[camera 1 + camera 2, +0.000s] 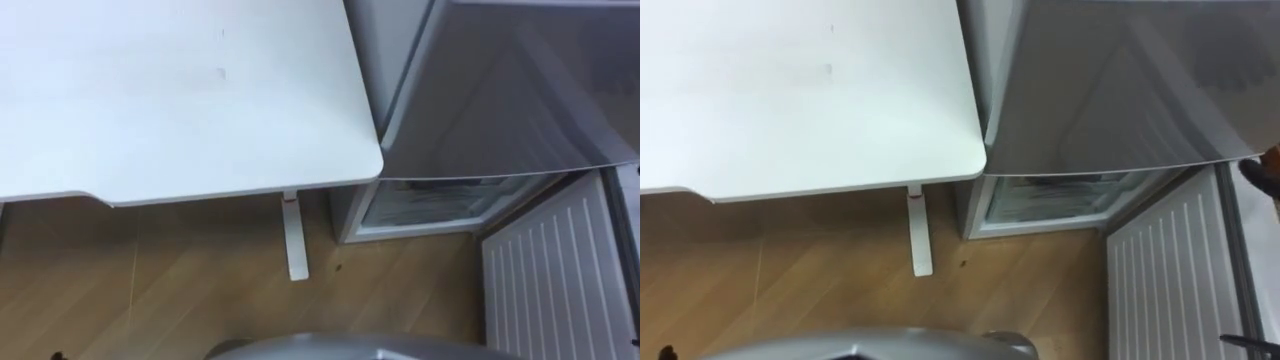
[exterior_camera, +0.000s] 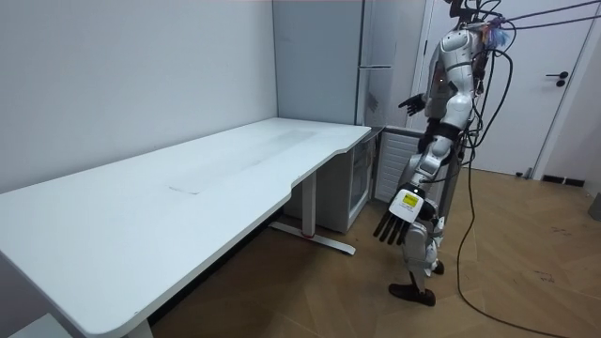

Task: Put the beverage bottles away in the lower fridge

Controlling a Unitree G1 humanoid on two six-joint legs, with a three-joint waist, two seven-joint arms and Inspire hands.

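— Hands?
— Left hand (image 2: 399, 223): hanging low by the thigh, fingers straight, released. Right hand (image 2: 410, 103): raised just above table height, fingers spread, empty.
— Lower fridge?
— Lower fridge (image 1: 432, 205): just beside the white table (image 1: 180, 90) corner, door (image 1: 550, 275) swung wide, clear drawers inside.
— Drinks?
— Cannot tell where.
— Stance?
— Upright on wooden floor (image 1: 150, 290), facing the fridge.

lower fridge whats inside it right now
With its door open, the lower fridge shows a pale, clear-fronted drawer or shelf near its front edge. The upper fridge overhangs the rest, so what sits deeper inside cannot be seen.
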